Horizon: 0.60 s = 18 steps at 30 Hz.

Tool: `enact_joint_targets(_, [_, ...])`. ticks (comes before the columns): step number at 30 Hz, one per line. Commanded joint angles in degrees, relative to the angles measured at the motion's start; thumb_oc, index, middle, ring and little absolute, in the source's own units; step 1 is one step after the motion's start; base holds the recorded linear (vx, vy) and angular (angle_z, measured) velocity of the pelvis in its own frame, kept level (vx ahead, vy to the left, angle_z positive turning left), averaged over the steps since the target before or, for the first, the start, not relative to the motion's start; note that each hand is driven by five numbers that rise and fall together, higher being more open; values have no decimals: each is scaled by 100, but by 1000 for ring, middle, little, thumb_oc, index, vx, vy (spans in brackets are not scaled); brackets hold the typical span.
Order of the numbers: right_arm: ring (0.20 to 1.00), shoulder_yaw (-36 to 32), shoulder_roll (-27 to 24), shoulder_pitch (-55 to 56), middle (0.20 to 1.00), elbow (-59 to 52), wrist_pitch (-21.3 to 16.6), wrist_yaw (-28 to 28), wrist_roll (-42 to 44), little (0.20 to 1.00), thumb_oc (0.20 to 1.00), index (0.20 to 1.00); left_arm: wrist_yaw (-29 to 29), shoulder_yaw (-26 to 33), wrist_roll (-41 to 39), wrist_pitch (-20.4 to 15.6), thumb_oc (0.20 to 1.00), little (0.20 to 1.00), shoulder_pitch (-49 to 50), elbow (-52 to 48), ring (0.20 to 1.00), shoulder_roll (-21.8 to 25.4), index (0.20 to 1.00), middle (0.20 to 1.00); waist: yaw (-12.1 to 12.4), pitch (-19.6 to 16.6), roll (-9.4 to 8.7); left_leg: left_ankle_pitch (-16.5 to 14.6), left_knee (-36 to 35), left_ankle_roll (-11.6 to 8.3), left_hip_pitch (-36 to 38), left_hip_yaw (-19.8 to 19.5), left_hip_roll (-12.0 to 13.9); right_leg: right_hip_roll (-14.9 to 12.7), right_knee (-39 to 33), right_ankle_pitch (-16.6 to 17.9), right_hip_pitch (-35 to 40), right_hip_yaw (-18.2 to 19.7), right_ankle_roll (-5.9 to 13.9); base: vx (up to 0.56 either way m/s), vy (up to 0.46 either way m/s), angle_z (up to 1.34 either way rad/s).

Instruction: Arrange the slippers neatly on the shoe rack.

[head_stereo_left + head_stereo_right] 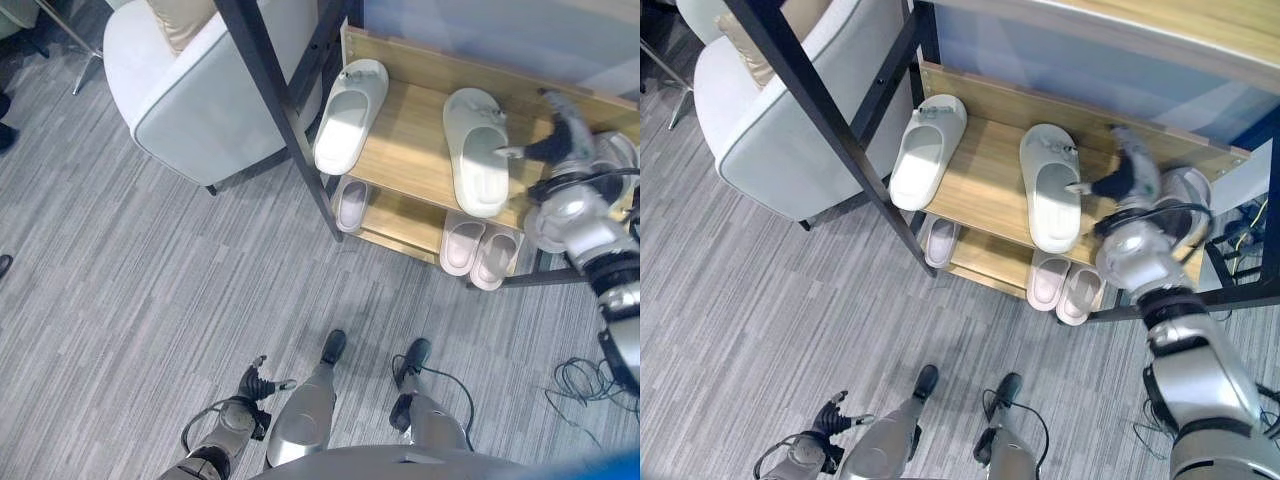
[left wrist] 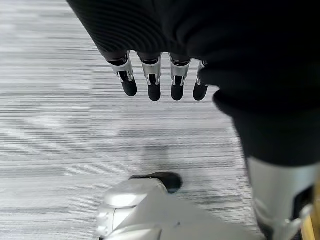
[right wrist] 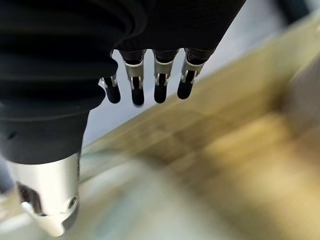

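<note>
**Right hand beside the second slipper, upper shelf**

We see two pale slippers on the upper shelf (image 1: 410, 150) of the shoe rack: the left slipper (image 1: 349, 114) near the shelf's left end, the right slipper (image 1: 477, 149) well apart from it and angled differently. The right hand (image 1: 1118, 180) hovers just beside the right slipper with fingers relaxed and holding nothing (its wrist view shows them hanging straight above the wood). Whether the thumb tip touches the slipper's edge we cannot tell. The left hand (image 1: 257, 384) hangs open and idle over the grey carpet. Smaller pinkish slippers (image 1: 478, 249) sit on the lower shelf. To do this step well, we judge the hand should nudge the right slipper sideways toward its mate, pressing low on the sole's edge so the toe does not swing, then square both toes to the back board.
</note>
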Motion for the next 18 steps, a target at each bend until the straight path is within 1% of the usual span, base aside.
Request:
enact_joint_targets(1, [1000, -413, -246, -429, 1000, 657, -166, -401, -30, 1000, 1000, 1000, 128, -163, 27, -121, 1000, 1000, -106, 166, 1000, 59, 1000, 1000, 153, 79, -100, 226, -425, -264, -92, -215, 79, -253, 34, -637, 836, -136, 793, 21, -10, 13])
enact_joint_targets(4, [1000, -429, -168, -364, 1000, 541, -170, -405, -92, 1000, 1000, 1000, 117, -154, 25, -114, 1000, 1000, -130, 145, 1000, 71, 1000, 1000, 150, 101, -133, 249, -425, -259, -149, -232, 65, -268, 34, -618, 806, -167, 804, 1, 2, 4])
enact_joint_targets(9, [1000, -330, -113, -462, 1000, 811, -150, -422, -131, 1000, 1000, 1000, 128, -158, 16, -132, 1000, 1000, -123, 88, 1000, 124, 1000, 1000, 213, 160, -173, 233, -425, -272, -161, -263, 64, -248, 34, -636, 822, -207, 793, 4, -2, 3])
enact_joint_targets(11, [1000, -294, -104, -543, 1000, 1058, -145, -452, -57, 1000, 1000, 1000, 156, -174, 17, -140, 1000, 1000, -136, 106, 1000, 132, 1000, 1000, 236, 171, -185, 245, -425, -278, -197, -271, 49, -259, 34, -634, 806, -244, 798, 10, 9, 7])
enact_joint_targets(18, [1000, -121, -96, -897, 1000, 1342, -210, -455, 169, 1000, 1000, 1000, 213, -183, -34, -147, 1000, 1000, -152, 151, 1000, 166, 1000, 1000, 286, 205, -238, 265, -425, -296, -306, -278, 37, -266, 34, -618, 708, -240, 812, 7, 14, 5])
